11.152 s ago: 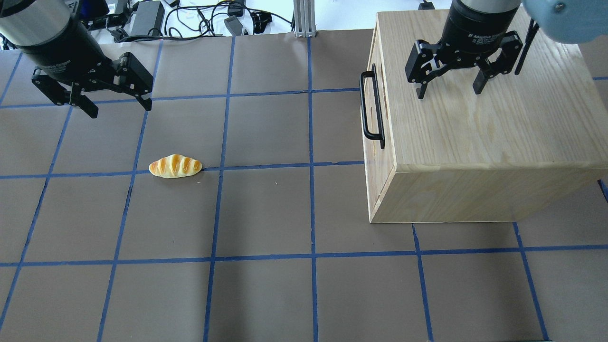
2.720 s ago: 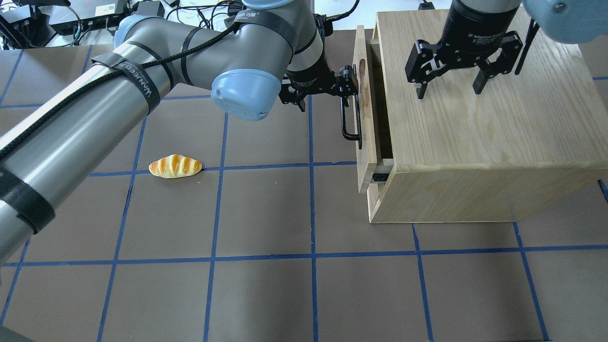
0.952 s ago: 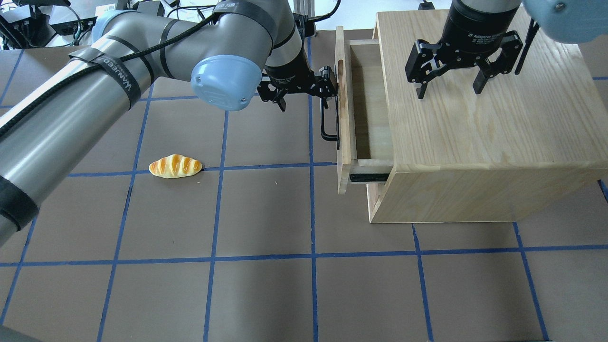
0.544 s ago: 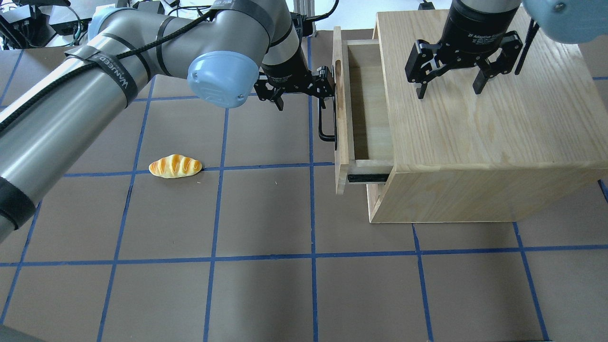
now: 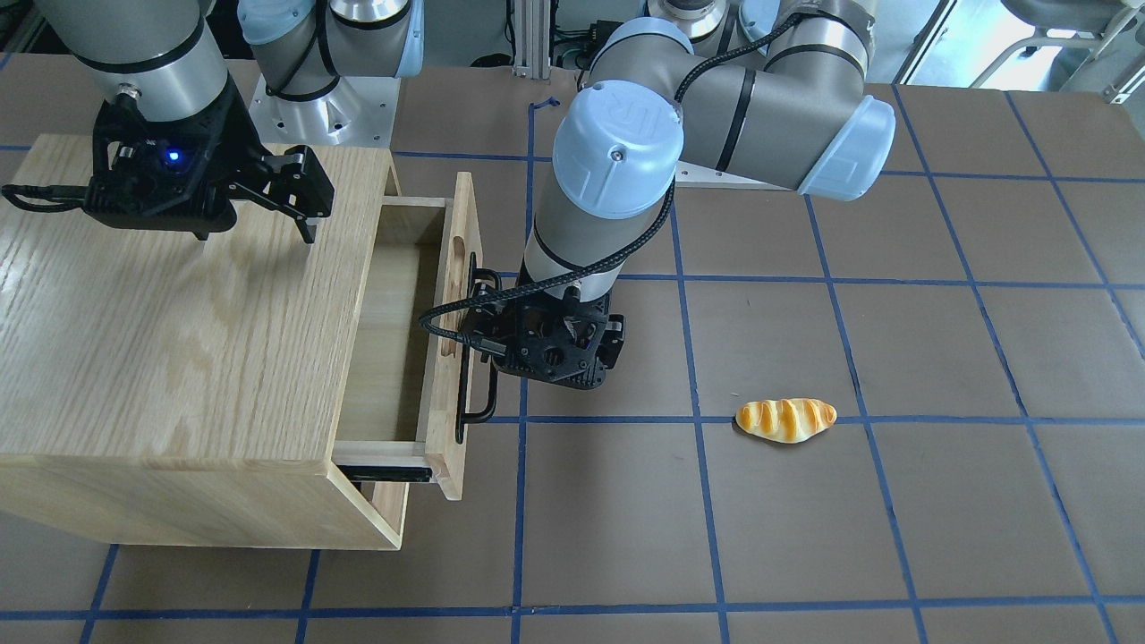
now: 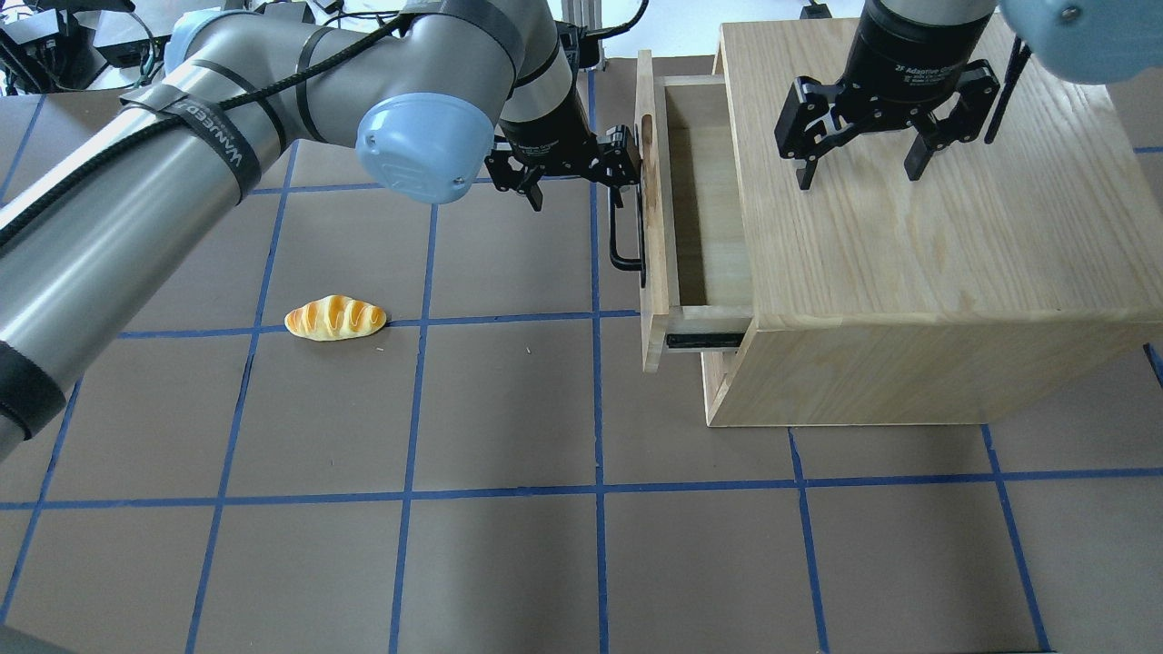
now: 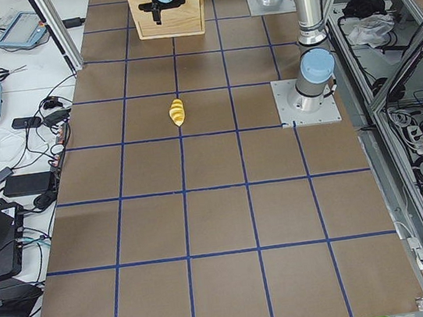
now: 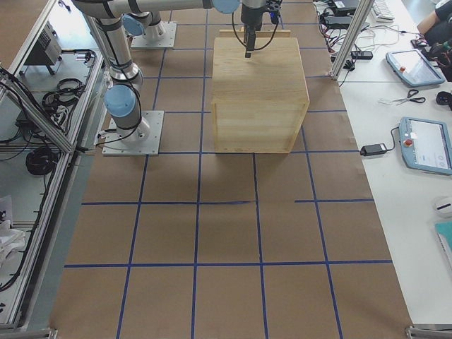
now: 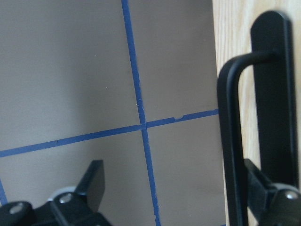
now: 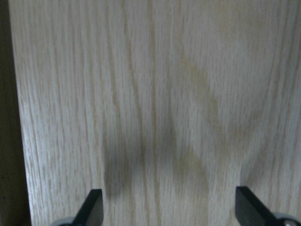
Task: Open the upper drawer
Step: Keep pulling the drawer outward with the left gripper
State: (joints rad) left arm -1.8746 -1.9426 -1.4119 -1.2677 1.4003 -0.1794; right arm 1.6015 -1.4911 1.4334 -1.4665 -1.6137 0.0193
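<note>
**Jaws at the handle**

Left jaws wide apart, one finger (image 9: 261,188) behind the black handle (image 9: 230,150) of the upper drawer (image 6: 654,272), which juts from the cabinet (image 6: 909,254) toward the tabletop's (image 6: 509,409) left edge. Right jaws gape empty over the cabinet.

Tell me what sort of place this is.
Probably a robotics lab: left arm and right arm mounted at a table with a blue tape grid, a teach pendant on the side bench.
</note>
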